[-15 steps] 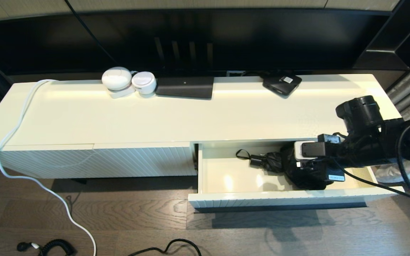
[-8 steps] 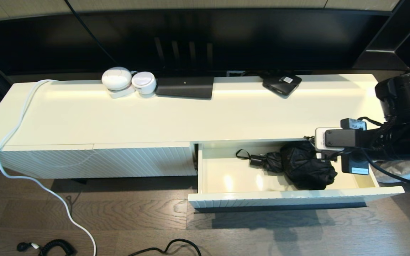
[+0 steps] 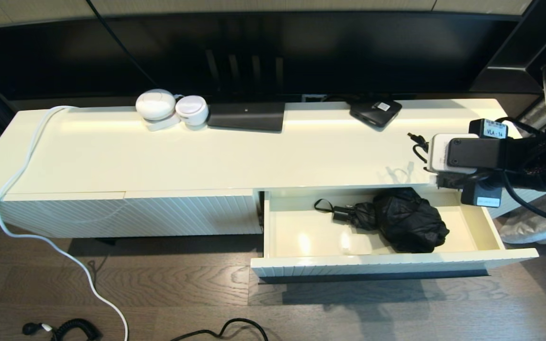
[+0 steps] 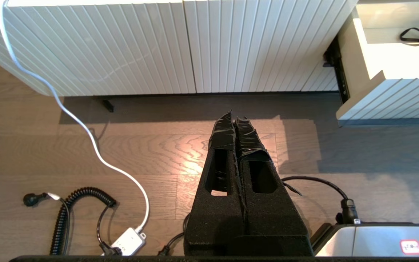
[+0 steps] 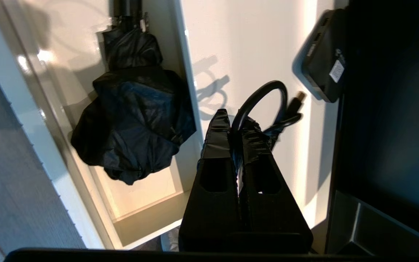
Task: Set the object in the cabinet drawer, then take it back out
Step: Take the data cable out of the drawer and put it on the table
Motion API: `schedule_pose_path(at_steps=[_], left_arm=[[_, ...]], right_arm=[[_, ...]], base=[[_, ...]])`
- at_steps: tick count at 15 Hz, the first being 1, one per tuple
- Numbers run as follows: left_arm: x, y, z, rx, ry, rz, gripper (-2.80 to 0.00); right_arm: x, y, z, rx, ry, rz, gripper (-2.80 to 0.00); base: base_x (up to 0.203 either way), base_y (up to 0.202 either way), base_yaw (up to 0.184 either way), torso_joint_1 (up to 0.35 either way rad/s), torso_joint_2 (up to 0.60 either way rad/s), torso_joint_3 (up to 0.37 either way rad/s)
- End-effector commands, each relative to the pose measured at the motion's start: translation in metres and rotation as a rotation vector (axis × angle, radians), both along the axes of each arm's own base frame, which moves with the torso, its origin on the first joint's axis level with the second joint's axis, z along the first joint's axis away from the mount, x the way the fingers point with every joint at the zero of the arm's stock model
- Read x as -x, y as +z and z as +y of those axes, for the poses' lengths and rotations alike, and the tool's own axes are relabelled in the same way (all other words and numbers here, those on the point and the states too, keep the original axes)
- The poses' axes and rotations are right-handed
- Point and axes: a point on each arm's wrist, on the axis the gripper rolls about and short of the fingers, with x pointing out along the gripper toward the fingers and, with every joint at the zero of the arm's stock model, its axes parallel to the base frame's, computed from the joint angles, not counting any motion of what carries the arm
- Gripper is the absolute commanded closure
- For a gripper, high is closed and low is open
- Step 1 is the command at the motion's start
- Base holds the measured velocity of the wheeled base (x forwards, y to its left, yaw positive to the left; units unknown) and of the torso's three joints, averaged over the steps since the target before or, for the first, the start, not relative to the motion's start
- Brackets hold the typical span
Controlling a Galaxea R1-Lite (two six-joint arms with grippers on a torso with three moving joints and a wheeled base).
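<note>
Fingers of your right gripper [image 5: 235, 125] pinch a black cable [image 5: 267, 98] above the worktop [image 3: 254, 151]; the cabinet drawer [image 3: 386, 258] stands open. Left gripper [image 4: 235, 122] fingers are pressed together.

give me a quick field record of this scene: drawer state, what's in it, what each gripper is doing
drawer: cabinet drawer pulled open
drawer contents: folded black umbrella, its strap toward the drawer's left end
right gripper: right gripper above the cabinet top, past the drawer's back right corner, shut on a short black cable
cable: looped, plug end free, clear of the drawer
left gripper: left gripper shut, empty, over the wood floor before the ribbed panel
on cabinet top: black box
</note>
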Motion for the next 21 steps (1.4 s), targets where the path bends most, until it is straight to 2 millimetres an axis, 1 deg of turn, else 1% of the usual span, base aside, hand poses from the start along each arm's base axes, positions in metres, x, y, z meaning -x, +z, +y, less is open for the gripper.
schedule_pose_path(at_steps=[1, 2, 3, 6, 10, 11, 12, 13, 15, 21], left_arm=[[0.000, 0.000, 0.000, 0.001, 0.000, 0.001, 0.00], [0.000, 0.000, 0.000, 0.001, 0.000, 0.000, 0.00], [0.000, 0.000, 0.000, 0.001, 0.001, 0.000, 0.00], [0.000, 0.000, 0.000, 0.001, 0.000, 0.000, 0.00], [0.000, 0.000, 0.000, 0.001, 0.000, 0.001, 0.00], [0.000, 0.000, 0.000, 0.001, 0.000, 0.000, 0.00], [0.000, 0.000, 0.000, 0.001, 0.000, 0.000, 0.00], [0.000, 0.000, 0.000, 0.001, 0.000, 0.000, 0.00], [0.000, 0.000, 0.000, 0.001, 0.000, 0.000, 0.00], [0.000, 0.000, 0.000, 0.001, 0.000, 0.000, 0.00]], right_arm=[[-0.008, 0.001, 0.018, -0.016, 0.022, -0.010, 0.00], [-0.018, -0.001, 0.034, -0.039, 0.016, -0.021, 0.00], [-0.026, -0.001, 0.046, -0.059, 0.001, -0.036, 0.00], [-0.046, -0.014, 0.075, -0.093, -0.003, -0.003, 0.00], [-0.070, -0.034, 0.102, -0.106, -0.008, 0.016, 0.00], [-0.071, -0.034, 0.105, -0.116, -0.008, 0.010, 0.00], [-0.075, -0.038, 0.109, -0.112, -0.009, 0.017, 0.00], [-0.079, -0.046, 0.116, -0.102, -0.008, 0.033, 0.00], [-0.082, -0.053, 0.123, -0.103, -0.005, 0.046, 0.00], [-0.085, -0.061, 0.125, -0.095, -0.011, 0.053, 0.00]], base=[[0.000, 0.000, 0.000, 0.000, 0.00, 0.000], [0.000, 0.000, 0.000, 0.000, 0.00, 0.000], [0.000, 0.000, 0.000, 0.000, 0.00, 0.000], [0.000, 0.000, 0.000, 0.000, 0.00, 0.000], [0.000, 0.000, 0.000, 0.000, 0.00, 0.000], [0.000, 0.000, 0.000, 0.000, 0.00, 0.000], [0.000, 0.000, 0.000, 0.000, 0.00, 0.000], [0.000, 0.000, 0.000, 0.000, 0.00, 0.000], [0.000, 0.000, 0.000, 0.000, 0.00, 0.000], [0.000, 0.000, 0.000, 0.000, 0.00, 0.000]])
